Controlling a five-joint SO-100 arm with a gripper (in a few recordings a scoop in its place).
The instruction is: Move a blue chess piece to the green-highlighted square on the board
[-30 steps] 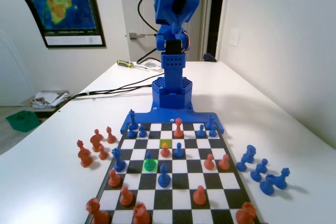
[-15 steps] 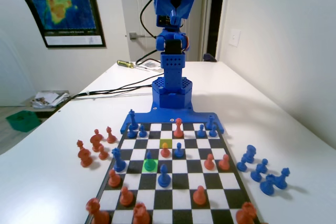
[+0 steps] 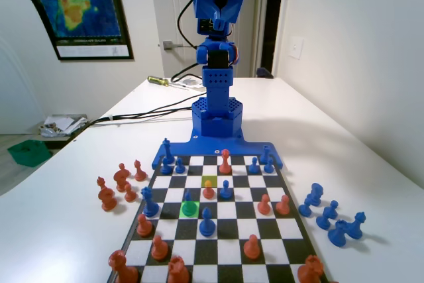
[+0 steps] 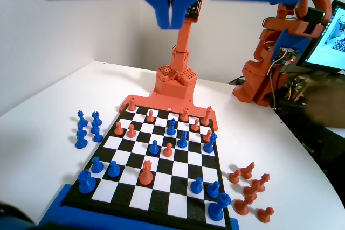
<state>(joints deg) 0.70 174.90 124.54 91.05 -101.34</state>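
Note:
A small blue chess piece (image 3: 188, 197), a pawn, stands on the green-highlighted square (image 3: 189, 209), in the left half of the board (image 3: 218, 262) in the fixed view. The wrist view has the same pawn (image 4: 182, 140) right of the board's middle. My gripper (image 3: 218, 6) is raised high above the arm's base, far from the pawn. In the wrist view the gripper (image 4: 171, 19) hangs from the top edge, jaws pressed together with nothing between them.
An orange pawn (image 3: 209, 191) stands just in front of the olive-yellow square (image 3: 209, 181). Another blue pawn (image 3: 207, 221) is just right of the green square. Captured orange pieces (image 3: 119, 183) lie left of the board, captured blue pieces (image 3: 331, 220) lie right of it.
The arm's upper part has lifted a little higher and folded back since a second ago. The pieces on the board have not moved.

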